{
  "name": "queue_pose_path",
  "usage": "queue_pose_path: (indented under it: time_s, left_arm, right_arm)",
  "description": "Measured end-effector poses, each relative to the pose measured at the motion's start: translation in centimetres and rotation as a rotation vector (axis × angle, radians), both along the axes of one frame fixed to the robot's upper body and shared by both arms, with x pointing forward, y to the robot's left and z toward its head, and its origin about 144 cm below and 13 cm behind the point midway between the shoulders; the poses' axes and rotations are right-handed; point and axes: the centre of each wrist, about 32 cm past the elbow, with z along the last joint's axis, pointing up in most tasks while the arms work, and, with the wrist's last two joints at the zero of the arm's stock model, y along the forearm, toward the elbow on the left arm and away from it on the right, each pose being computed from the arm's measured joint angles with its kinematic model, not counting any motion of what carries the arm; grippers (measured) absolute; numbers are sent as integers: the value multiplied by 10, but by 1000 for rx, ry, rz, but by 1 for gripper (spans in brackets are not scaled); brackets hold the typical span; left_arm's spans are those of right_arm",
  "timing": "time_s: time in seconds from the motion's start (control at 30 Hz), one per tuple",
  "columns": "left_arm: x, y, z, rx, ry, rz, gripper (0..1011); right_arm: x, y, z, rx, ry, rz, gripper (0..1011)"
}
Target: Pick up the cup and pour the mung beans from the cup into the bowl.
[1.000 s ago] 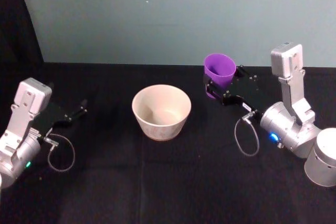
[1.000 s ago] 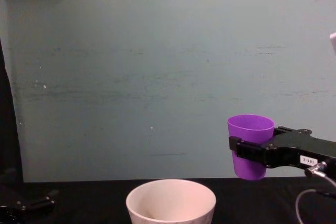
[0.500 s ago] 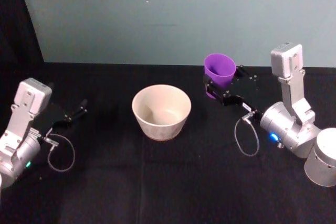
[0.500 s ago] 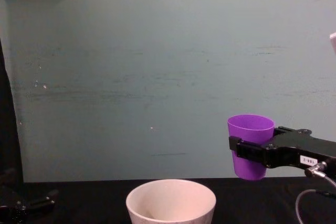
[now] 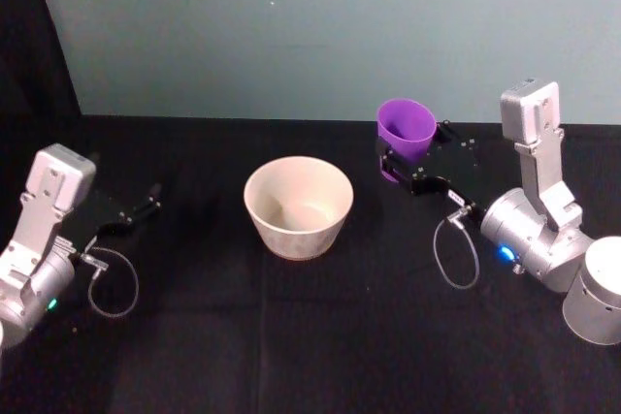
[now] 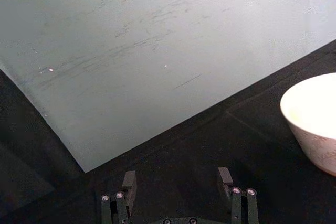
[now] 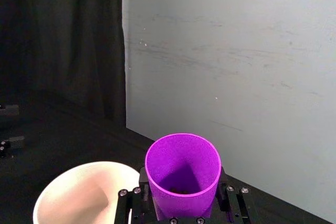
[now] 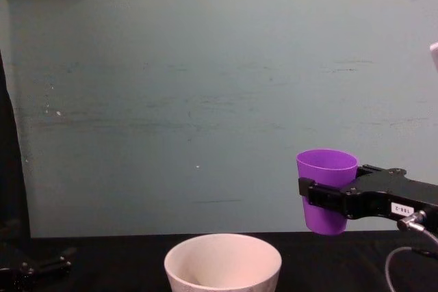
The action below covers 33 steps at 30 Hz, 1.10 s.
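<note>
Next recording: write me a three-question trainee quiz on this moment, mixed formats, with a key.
1. Which gripper holds the cup?
2. True or false: the cup is tipped and pouring into the bowl.
3. Multiple choice: the left gripper is A) gripping the bowl's rim; B) jaws open, low at the robot's left, apart from the bowl; C) under the cup.

Key:
1. The right gripper.
2. False: the cup is upright, lifted, to the right of the bowl.
3. B.
</note>
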Motion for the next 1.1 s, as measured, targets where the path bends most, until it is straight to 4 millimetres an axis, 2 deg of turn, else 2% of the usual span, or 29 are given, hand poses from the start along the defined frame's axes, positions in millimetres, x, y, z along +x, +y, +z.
queue_pose_path:
  time_s: [1.1]
  left_arm:
    - [0,0,0,0,0,0,1011]
  right_arm:
    - [0,0,0,0,0,0,724]
